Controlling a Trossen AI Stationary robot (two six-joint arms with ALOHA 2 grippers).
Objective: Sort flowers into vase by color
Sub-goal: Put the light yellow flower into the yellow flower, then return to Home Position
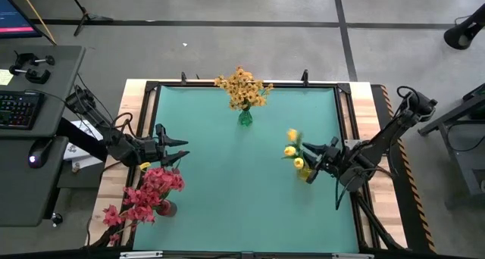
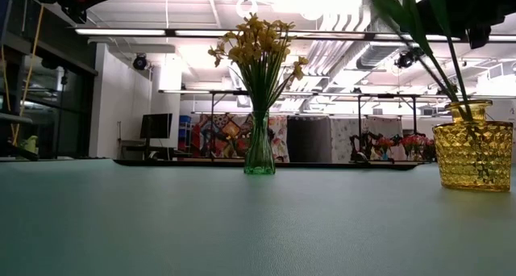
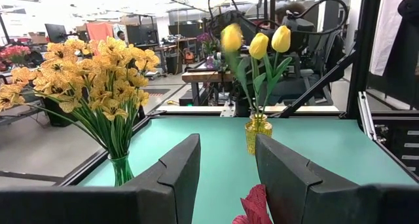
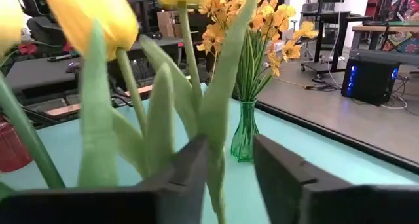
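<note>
Three yellow tulips (image 1: 294,151) stand in a yellow glass vase (image 2: 472,155) at the table's right. My right gripper (image 1: 317,157) is at them, level, coming from the right; it is open, and a green tulip leaf (image 4: 216,165) stands between its fingers. Orange-yellow sprays (image 1: 242,88) stand in a green vase (image 1: 245,117) at the far middle. Red-pink blooms (image 1: 150,191) stand in a red vase (image 1: 166,208) at the near left. My left gripper (image 1: 180,150) is open and empty just beyond the red blooms; a red petal (image 3: 254,205) shows below its fingers. My right gripper has the tulip leaf (image 4: 215,178) between its open fingers, close against the inner side of one finger (image 4: 190,168). I cannot tell whether that finger touches the leaf. The tulips stand upright in their vase on the table.
The green mat (image 1: 227,183) lies in a black frame with wooden borders. A desk with keyboard and mouse (image 1: 23,111) stands off the table's left. The mat's middle between the three vases is bare.
</note>
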